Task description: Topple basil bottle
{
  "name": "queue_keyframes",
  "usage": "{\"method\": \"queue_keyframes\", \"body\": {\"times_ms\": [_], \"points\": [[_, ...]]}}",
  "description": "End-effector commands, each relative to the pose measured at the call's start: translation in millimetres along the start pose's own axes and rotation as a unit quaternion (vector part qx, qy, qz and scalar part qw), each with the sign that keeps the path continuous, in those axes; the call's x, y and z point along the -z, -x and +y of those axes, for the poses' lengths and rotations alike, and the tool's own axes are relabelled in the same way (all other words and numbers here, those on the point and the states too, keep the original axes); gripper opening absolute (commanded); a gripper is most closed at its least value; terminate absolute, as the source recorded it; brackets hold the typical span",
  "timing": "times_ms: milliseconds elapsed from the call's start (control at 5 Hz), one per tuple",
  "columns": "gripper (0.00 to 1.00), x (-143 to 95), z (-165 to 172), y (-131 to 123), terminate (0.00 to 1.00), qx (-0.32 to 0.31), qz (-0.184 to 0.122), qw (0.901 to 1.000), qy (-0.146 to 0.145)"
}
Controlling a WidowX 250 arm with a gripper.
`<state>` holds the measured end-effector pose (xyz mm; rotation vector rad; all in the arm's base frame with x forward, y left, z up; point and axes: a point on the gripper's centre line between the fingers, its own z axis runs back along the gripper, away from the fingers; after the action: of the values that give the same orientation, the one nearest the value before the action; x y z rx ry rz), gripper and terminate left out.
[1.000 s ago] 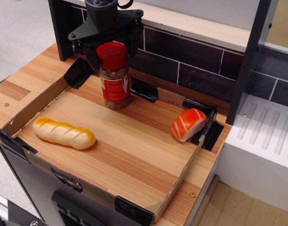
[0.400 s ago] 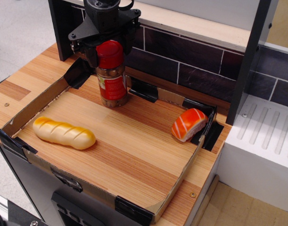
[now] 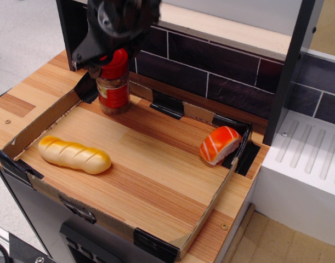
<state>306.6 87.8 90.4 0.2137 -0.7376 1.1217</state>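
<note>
The basil bottle (image 3: 113,92), a clear jar with a red cap, red label and brownish contents, stands nearly upright in the far left corner of the cardboard tray (image 3: 40,124). My black gripper (image 3: 110,56) comes down from above and closes around the bottle's red cap, hiding part of it. The gripper is blurred by motion. The bottle's base touches or sits just above the wooden tray floor; I cannot tell which.
A yellow bread roll (image 3: 74,154) lies at the tray's left front. A salmon sushi piece (image 3: 220,144) sits at the tray's right back corner. A dark tiled wall (image 3: 222,66) runs behind the tray, and a white rack (image 3: 310,159) stands at the right.
The gripper and the bottle have moved together to the left and a little back, toward the tray's far left corner. The bottle stays upright. Bread and sushi have not moved.
</note>
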Motion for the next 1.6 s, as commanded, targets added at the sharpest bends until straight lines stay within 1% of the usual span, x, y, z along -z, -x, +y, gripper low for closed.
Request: {"method": "queue_keyframes", "body": {"times_ms": [0, 200, 400, 600, 800, 1000, 1200, 1400], "points": [[0.0, -5.0, -6.5, -6.6, 0.0, 0.002, -0.113, 0.9928, 0.039], [0.0, -1.7, -6.2, 4.5, 0.0, -0.024, -0.047, 0.9983, 0.023], [0.0, -5.4, -4.5, 18.8, 0.0, -0.019, 0.013, 0.9997, 0.003], [0.0, -9.0, 1.0, 34.6, 0.0, -0.001, 0.025, 0.9996, 0.016], [0.0, -9.6, 5.1, 49.6, 0.0, 0.009, 0.062, 0.998, 0.007], [0.0, -8.4, 9.1, 64.4, 0.0, 0.019, 0.091, 0.9957, -0.002], [0.0, -7.0, 9.5, 70.4, 0.0, 0.01, 0.192, 0.9807, -0.037], [0.0, -6.1, 6.0, 67.1, 0.0, 0.004, 0.294, 0.9554, -0.03]]}}
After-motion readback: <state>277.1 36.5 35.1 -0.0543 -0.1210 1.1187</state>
